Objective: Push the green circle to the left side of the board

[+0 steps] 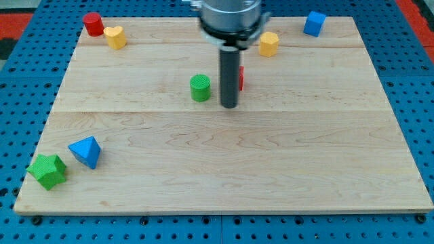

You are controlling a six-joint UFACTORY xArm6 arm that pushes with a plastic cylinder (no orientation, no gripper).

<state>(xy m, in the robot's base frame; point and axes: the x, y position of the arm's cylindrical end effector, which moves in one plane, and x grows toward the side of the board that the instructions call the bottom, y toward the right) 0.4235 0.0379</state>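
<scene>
The green circle (pixel 200 88) is a short green cylinder standing a little above the board's middle. My tip (pixel 229 106) is the lower end of the dark rod, just to the view's right of the green circle, with a small gap between them. A red block (pixel 241 78) is mostly hidden behind the rod, and its shape cannot be made out.
The wooden board (pixel 224 169) lies on a blue pegboard table. A red cylinder (pixel 93 24) and a yellow block (pixel 115 37) sit at the top left. A yellow block (pixel 268 44) and a blue block (pixel 314 23) sit at the top right. A blue triangle (pixel 86 152) and a green star (pixel 47 171) sit at the bottom left.
</scene>
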